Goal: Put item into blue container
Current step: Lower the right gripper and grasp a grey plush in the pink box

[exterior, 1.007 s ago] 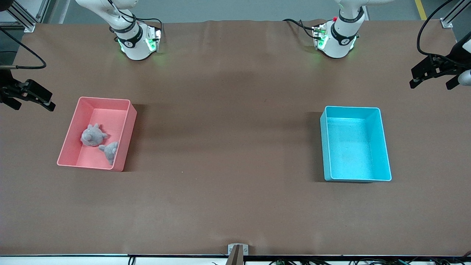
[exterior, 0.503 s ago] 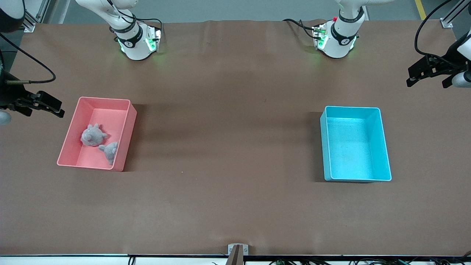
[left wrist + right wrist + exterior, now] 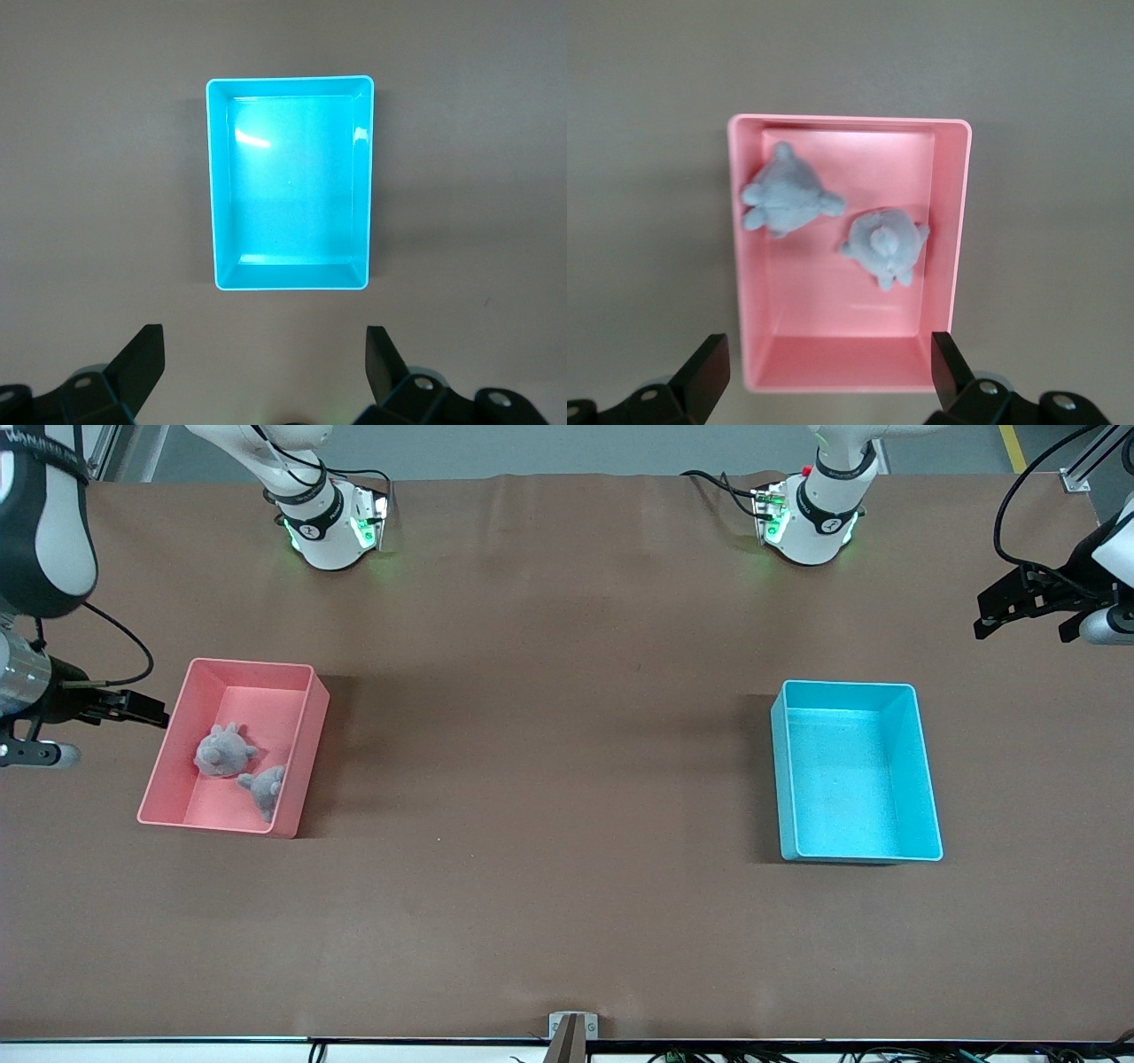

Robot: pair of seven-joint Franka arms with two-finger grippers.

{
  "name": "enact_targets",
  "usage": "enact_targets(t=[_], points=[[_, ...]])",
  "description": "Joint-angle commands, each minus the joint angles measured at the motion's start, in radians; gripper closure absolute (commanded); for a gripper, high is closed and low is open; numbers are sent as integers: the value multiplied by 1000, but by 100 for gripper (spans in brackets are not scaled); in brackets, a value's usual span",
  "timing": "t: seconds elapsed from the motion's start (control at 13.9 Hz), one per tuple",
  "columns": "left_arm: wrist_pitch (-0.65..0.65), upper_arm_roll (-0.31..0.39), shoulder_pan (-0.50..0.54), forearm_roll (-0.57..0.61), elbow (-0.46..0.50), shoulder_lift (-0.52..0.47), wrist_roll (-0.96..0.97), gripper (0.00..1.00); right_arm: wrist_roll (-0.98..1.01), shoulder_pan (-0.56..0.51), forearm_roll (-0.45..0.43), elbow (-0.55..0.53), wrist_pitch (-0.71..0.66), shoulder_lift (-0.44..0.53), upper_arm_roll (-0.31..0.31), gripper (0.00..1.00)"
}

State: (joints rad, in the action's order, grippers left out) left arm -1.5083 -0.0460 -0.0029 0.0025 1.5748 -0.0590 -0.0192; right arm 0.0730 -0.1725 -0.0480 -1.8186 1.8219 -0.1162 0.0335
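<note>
Front view: we see a brown counter (image 3: 549, 779) with a bin toward each end and both arms held out at the counter's edges.
Blue container: the blue container (image 3: 855, 771) sits on the counter toward the left arm's end, and we see nothing inside it; the left wrist view shows the blue container (image 3: 291, 181) with a bare floor and a glint of light on it.
Pink bin: the pink bin (image 3: 232, 746) stands toward the right arm's end of the counter, well apart from the blue container; the right wrist view shows the pink bin (image 3: 849, 252) from above.
Items: two grey plush toys lie in the pink bin, close together but not touching as far as we can tell. One plush toy (image 3: 221, 751) lies farther from the front camera, the other plush toy (image 3: 265, 786) nearer to it and beside the bin's wall. In the right wrist view we see them as one plush toy (image 3: 784, 202) and the other plush toy (image 3: 884, 246).
Left tool: the left tool (image 3: 1032, 607) hangs over the counter's edge at the left arm's end, not over the blue container. Its fingers (image 3: 142, 359) are spread wide and we see nothing between them.
Right tool: the right tool (image 3: 124, 708) hangs just beside the pink bin's outer wall. Its fingers (image 3: 704, 367) are spread wide, holding nothing.
</note>
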Motion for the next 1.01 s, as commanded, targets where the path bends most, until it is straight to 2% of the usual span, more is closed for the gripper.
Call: enact_targets(t=[0.0,0.36,0.5,0.93], points=[[8,0,0,5,-9,-2,-22,0,30,-38,-16,-167,153,4,14,0],[7,-2,0,5,-7,1,-22,0,30,-70,-26,-192,281,-132,13,0],[7,-2,1,5,-7,1,-22,0,30,-73,-56,-194,321,-170,13,0],[3,-2,0,7,-10,11,-22,0,30,-79,-95,-229,350,-224,13,0]])
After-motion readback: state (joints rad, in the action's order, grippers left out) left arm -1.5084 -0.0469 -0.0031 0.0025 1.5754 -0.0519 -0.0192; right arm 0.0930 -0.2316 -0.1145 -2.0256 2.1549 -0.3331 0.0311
